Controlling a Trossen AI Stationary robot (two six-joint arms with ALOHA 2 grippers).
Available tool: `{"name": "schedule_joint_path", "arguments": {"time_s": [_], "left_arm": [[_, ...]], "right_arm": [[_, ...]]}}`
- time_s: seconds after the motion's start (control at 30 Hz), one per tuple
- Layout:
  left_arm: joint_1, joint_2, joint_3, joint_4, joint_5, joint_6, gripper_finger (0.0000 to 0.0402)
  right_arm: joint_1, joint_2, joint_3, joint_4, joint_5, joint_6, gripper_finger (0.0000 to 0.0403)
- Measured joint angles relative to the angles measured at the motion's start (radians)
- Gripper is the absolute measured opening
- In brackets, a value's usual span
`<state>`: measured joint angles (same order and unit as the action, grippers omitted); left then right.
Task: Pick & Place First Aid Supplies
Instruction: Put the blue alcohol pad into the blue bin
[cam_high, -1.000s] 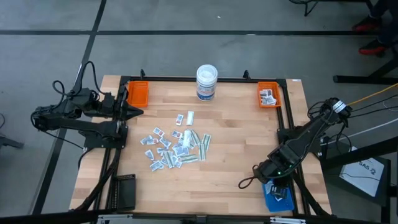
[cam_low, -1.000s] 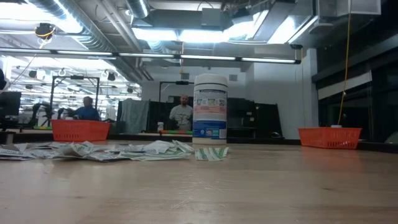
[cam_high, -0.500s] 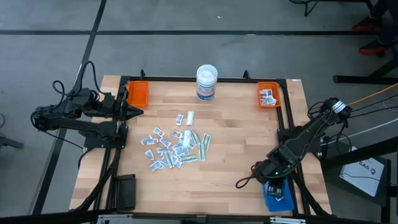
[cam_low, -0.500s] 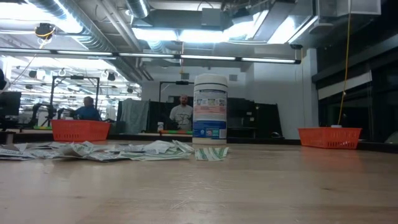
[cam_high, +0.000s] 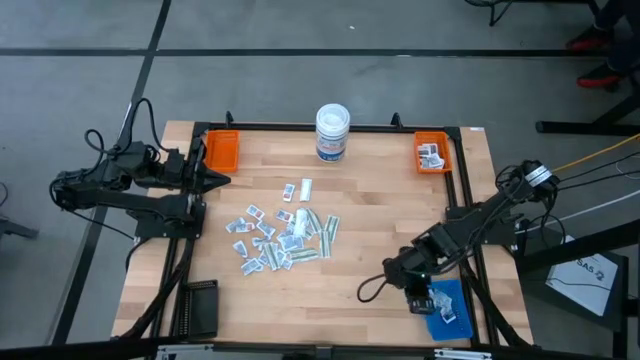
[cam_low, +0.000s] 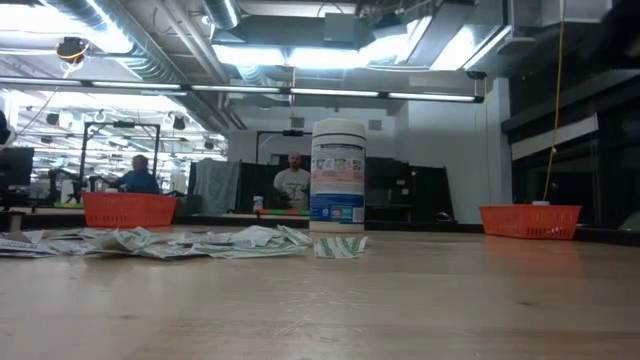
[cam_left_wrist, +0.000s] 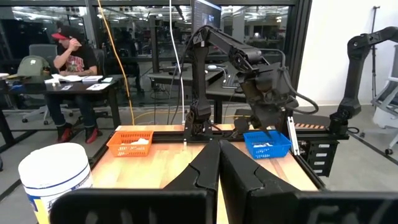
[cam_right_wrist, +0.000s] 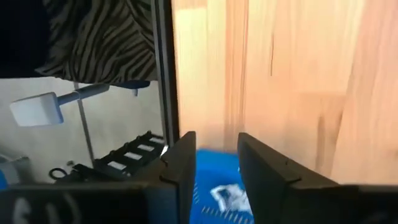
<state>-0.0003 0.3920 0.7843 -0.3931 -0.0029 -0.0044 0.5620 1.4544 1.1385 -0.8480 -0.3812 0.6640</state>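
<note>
Right pincer (cam_high: 406, 292) over table (cam_high: 380, 225), near its front right corner. Bin (cam_high: 447, 311) just beside pincer, toward table's right edge, packet inside. Heap of packets (cam_high: 280, 236) well apart from pincer, toward table centre. Tub (cam_high: 332, 131) far beyond heap, at back edge. Tray (cam_high: 432, 153) with packets at back right corner, straight behind pincer. Second tray (cam_high: 221, 150) at back left corner, just beside left pincer (cam_high: 222, 180).
</note>
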Motion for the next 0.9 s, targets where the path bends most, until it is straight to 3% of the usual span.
{"name": "schedule_joint_path", "arguments": {"time_s": [0.3,0.67,0.9], "left_arm": [[0.0,0.0,0.0,0.0,0.0,0.0,0.0004],[0.0,0.0,0.0,0.0,0.0,0.0,0.0004],[0.0,0.0,0.0,0.0,0.0,0.0,0.0004]], "right_arm": [[-0.072,0.027,0.0,0.112,0.014,-0.237,0.0133],[-0.174,0.069,0.0,0.251,0.172,-0.469,0.0133],[-0.234,0.13,0.0,0.428,0.273,-0.635,0.0133]]}}
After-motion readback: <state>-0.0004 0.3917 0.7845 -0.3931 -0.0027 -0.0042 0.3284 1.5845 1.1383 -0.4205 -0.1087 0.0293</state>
